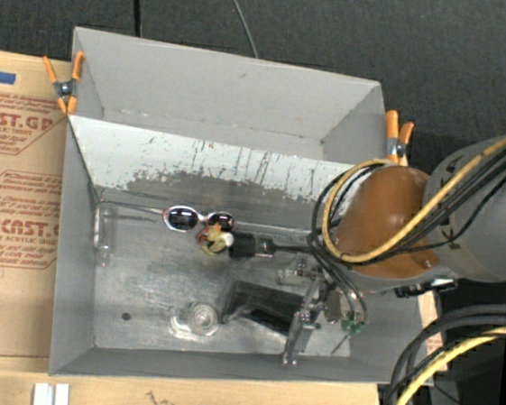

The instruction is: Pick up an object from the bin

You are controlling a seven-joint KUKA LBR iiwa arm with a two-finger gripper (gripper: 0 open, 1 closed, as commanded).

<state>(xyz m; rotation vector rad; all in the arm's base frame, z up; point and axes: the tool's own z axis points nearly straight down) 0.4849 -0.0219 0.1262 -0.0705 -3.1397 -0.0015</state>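
Beside the gripper (297, 340) lies a black block (255, 304), sunglasses (198, 221) beyond.

Robotics lab, bin-picking test bench.
A scuffed grey sheet-metal bin (220, 93) sits left of a cable-draped robot arm (494, 235).

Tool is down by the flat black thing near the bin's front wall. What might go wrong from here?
The tool sits at the right edge of the flat black object, close to the bin's front wall: it may scrape the wall or only clip the object's edge. The clear round piece just left could get shoved along.
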